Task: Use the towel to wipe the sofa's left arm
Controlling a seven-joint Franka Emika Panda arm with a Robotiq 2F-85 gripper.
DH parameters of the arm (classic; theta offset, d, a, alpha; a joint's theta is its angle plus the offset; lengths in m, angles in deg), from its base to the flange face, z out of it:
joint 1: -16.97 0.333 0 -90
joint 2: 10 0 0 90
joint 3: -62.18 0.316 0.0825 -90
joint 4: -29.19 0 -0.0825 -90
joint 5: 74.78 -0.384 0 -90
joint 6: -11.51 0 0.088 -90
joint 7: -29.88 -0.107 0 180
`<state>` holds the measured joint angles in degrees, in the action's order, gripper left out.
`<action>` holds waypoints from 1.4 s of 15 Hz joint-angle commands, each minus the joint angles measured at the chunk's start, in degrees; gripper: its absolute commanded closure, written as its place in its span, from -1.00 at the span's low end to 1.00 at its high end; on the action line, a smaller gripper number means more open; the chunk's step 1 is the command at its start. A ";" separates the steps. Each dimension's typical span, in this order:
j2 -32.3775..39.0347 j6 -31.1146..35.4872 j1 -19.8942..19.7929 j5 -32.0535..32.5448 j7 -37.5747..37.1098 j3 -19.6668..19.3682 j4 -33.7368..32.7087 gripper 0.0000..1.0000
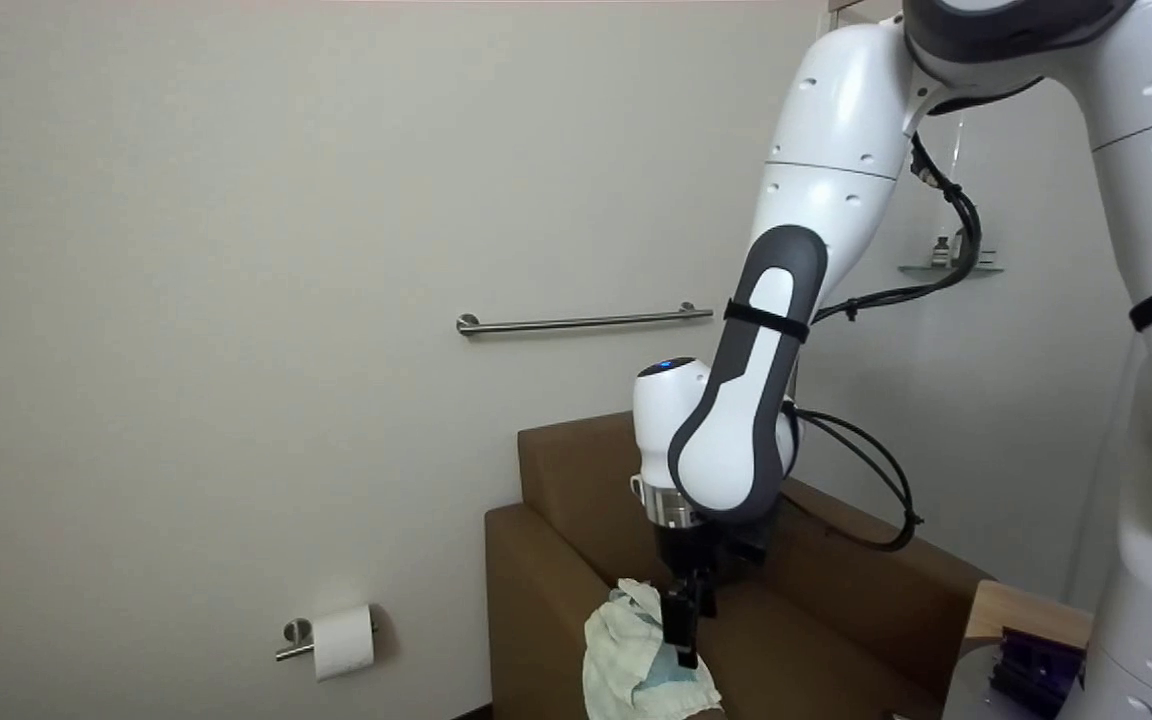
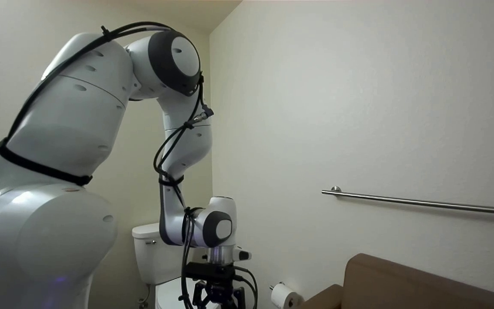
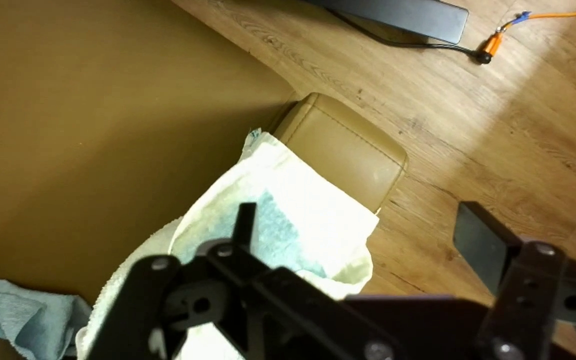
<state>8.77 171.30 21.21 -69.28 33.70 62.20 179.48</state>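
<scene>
A white towel with a blue-grey patch drapes over the brown sofa's arm and its inner side. In the wrist view the towel covers most of the arm, and only the arm's rounded front end shows. My gripper points down over the towel. In the wrist view the gripper is wide open and empty. One finger is over the towel and the other over the floor; contact cannot be told. In an exterior view the gripper is cut off at the bottom and the towel is out of view.
A blue-grey cloth lies beside the towel. The sofa back stands by the wall. A toilet paper roll and metal bar are wall-mounted. A toilet stands behind the arm. A black object and orange cable lie on the floor.
</scene>
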 commanded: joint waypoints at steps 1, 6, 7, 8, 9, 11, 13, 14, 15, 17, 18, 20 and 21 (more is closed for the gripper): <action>3.92 2.20 -3.43 -2.02 3.41 2.11 -2.69 -1.00; 16.99 5.78 -8.17 -2.67 4.03 1.17 -15.76 -1.00; 19.93 4.95 -9.49 -2.89 4.28 1.37 -19.13 -1.00; 22.36 4.23 -10.56 -3.08 4.43 1.69 -22.07 -1.00; 24.42 4.35 -11.91 -3.36 4.92 2.67 -24.22 -1.00; 27.62 5.19 -13.56 -3.20 5.66 4.20 -27.64 -1.00; 29.23 4.41 -12.56 -1.85 5.73 3.84 -29.98 -1.00; 29.46 4.02 -11.36 -1.17 5.32 2.83 -30.53 -0.50; 29.67 3.67 -10.87 -0.82 5.10 2.33 -30.79 -0.46; 29.78 2.78 -10.95 -0.86 5.08 1.84 -31.01 -0.24; 29.79 2.40 -11.56 -1.14 5.44 2.20 -31.07 -0.10; 29.61 1.77 -12.85 -1.61 6.41 3.39 -31.05 0.13; 29.54 1.10 -12.83 -1.55 6.51 3.34 -31.07 0.25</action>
<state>37.15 173.31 9.53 -70.57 37.40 64.27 149.48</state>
